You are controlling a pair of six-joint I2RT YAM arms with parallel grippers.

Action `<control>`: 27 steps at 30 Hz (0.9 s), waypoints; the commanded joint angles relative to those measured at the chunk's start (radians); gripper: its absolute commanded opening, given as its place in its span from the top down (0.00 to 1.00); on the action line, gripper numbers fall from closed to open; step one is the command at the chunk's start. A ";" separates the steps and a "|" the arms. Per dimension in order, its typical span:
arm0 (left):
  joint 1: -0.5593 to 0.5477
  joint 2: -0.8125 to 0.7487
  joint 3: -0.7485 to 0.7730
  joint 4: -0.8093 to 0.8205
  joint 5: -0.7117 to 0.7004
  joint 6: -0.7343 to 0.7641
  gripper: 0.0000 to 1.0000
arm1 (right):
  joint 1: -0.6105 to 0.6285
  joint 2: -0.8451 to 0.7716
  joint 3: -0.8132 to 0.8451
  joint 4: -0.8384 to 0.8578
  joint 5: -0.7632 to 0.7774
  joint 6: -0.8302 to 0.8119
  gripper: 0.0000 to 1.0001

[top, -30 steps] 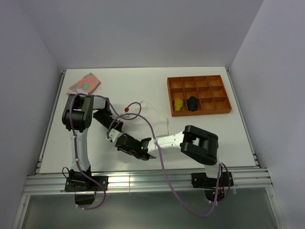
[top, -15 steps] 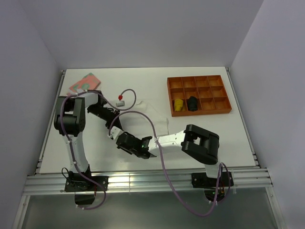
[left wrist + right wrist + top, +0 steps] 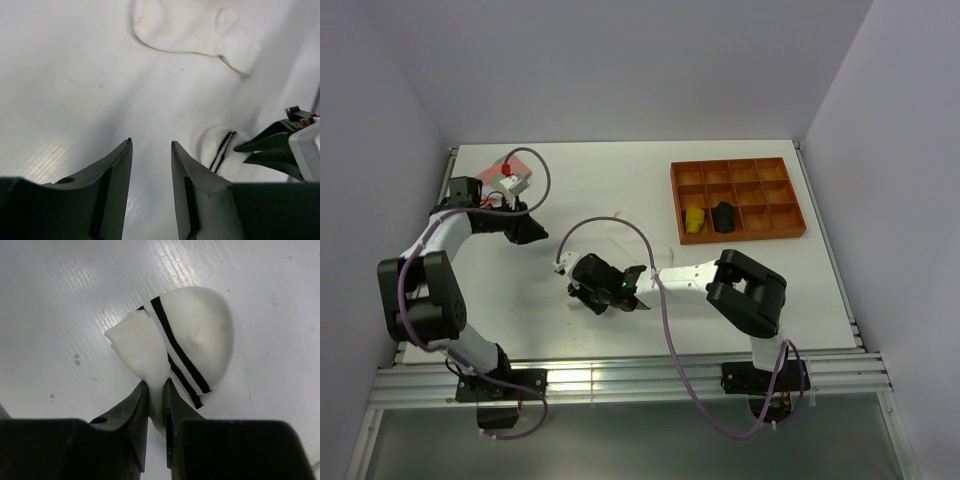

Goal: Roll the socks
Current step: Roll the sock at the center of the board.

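Observation:
A rolled sock bundle (image 3: 197, 335), white with two thin black stripes, lies on the white table. My right gripper (image 3: 156, 386) is shut on a fold of its fabric at the near side. In the top view the right gripper (image 3: 582, 290) sits left of the table's middle, and the bundle is mostly hidden under it. In the left wrist view the striped bundle (image 3: 220, 150) shows at the right. A plain white sock (image 3: 195, 30) lies flat farther off. My left gripper (image 3: 151, 145) is open and empty, well left of the bundle, and stands at the table's left (image 3: 532, 233).
An orange compartment tray (image 3: 740, 165) stands at the back right with a yellow item (image 3: 693, 220) and a black item (image 3: 722, 216) inside. A red and green packet (image 3: 500, 175) lies at the back left corner. Purple cables (image 3: 620, 230) loop over the table's middle.
My left gripper opened and swung away to the rear left. My right gripper closed tighter on the striped bundle.

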 commanded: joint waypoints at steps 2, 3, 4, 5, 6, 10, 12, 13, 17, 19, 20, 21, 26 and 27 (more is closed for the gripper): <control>0.015 -0.164 -0.118 0.286 -0.118 -0.117 0.59 | -0.063 0.055 0.066 -0.229 -0.214 0.027 0.94; 0.015 -0.204 -0.157 0.295 -0.147 -0.095 0.59 | -0.092 0.062 0.080 -0.244 -0.245 0.027 0.94; 0.016 -0.220 -0.171 0.291 -0.159 -0.069 0.58 | -0.106 0.067 0.109 -0.273 -0.295 0.027 0.94; 0.016 -0.250 -0.189 0.297 -0.178 -0.051 0.57 | -0.121 0.079 0.128 -0.291 -0.325 0.033 0.94; 0.013 -0.266 -0.224 0.320 -0.207 -0.020 0.57 | -0.151 0.090 0.176 -0.314 -0.352 0.034 0.93; 0.013 -0.365 -0.330 0.384 -0.250 0.079 0.52 | -0.223 0.174 0.320 -0.469 -0.513 0.045 0.93; 0.007 -0.425 -0.391 0.409 -0.256 0.129 0.48 | -0.244 0.222 0.364 -0.505 -0.553 0.041 0.93; 0.003 -0.443 -0.407 0.418 -0.258 0.148 0.48 | -0.250 0.239 0.407 -0.543 -0.575 0.036 0.92; -0.062 -0.500 -0.474 0.452 -0.308 0.202 0.45 | -0.293 0.324 0.473 -0.591 -0.687 0.040 0.91; -0.111 -0.525 -0.513 0.467 -0.324 0.225 0.44 | -0.308 0.343 0.490 -0.594 -0.736 0.050 0.90; -0.129 -0.533 -0.523 0.478 -0.333 0.236 0.42 | -0.314 0.361 0.491 -0.591 -0.757 0.056 0.89; -0.181 -0.548 -0.551 0.483 -0.348 0.250 0.41 | -0.329 0.371 0.500 -0.595 -0.803 0.062 0.89; -0.281 -0.577 -0.609 0.496 -0.345 0.274 0.37 | -0.357 0.403 0.501 -0.578 -0.870 0.086 0.89; -0.304 -0.579 -0.626 0.504 -0.344 0.287 0.37 | -0.363 0.408 0.496 -0.577 -0.883 0.090 0.89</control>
